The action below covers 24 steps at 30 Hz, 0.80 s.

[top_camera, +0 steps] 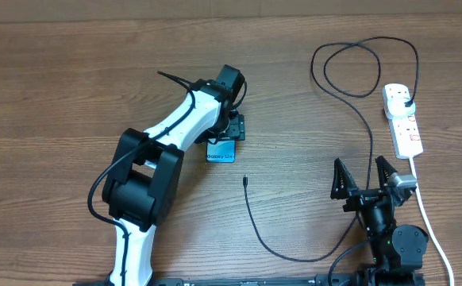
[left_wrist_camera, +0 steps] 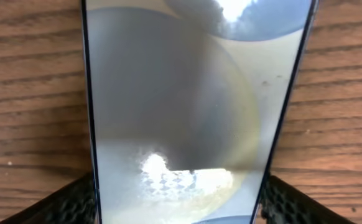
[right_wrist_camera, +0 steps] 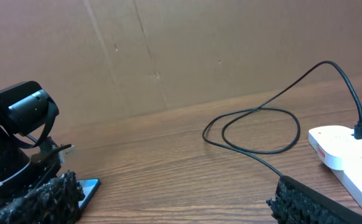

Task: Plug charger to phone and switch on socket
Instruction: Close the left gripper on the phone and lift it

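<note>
The phone (top_camera: pixel 221 152) lies flat on the wood table, screen lit blue, and fills the left wrist view (left_wrist_camera: pixel 181 112). My left gripper (top_camera: pixel 225 140) hangs over it, open, with a finger (left_wrist_camera: pixel 69 205) close beside each long edge; whether the pads touch is unclear. The charger's black cable (top_camera: pixel 286 250) runs from its free tip (top_camera: pixel 246 180) in loops to a plug (top_camera: pixel 406 102) seated in the white socket (top_camera: pixel 403 123). My right gripper (top_camera: pixel 363 176) stands open near the front edge, right of the tip and left of the socket, holding nothing.
The socket's thick white cord (top_camera: pixel 429 222) runs to the front edge past my right arm. A brown cardboard wall (right_wrist_camera: pixel 168 50) backs the table. The cable loops (right_wrist_camera: pixel 255 130) lie farther back than my right gripper (right_wrist_camera: pixel 181 208) and the socket (right_wrist_camera: pixel 349 155).
</note>
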Available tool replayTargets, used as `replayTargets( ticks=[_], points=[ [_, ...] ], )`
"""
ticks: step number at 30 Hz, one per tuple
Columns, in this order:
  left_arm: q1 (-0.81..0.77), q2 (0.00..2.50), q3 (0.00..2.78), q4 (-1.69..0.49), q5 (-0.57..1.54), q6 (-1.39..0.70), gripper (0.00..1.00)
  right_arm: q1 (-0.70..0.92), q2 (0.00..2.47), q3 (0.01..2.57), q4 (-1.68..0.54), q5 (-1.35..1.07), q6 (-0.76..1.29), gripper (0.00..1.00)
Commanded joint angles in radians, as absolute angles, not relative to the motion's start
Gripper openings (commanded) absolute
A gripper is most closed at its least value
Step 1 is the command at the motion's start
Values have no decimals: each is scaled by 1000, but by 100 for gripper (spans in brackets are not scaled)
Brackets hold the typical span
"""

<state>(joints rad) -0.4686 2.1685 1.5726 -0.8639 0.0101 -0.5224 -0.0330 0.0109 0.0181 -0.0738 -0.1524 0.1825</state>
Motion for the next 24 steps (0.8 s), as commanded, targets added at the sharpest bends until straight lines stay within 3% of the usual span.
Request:
replayTargets(
  ticks=[1,8,14,20,24],
  points=[
    [-465,2280,1514,-877,71,-525,79,-37,2,8,-70,-151,182,100],
    [-466,2280,1514,-953,119,-529,64,-37,2,8,-70,-151,182,100],
    [-471,2280,1514,-1024,204,-529,61,-37,2,8,-70,-151,182,100],
    [-485,2280,1514,-1070,206,-528,62,-37,2,8,-70,-151,182,100],
    [-486,2280,1514,-1058,181,-528,77,-37,2,8,-70,-151,182,100]
  ],
)
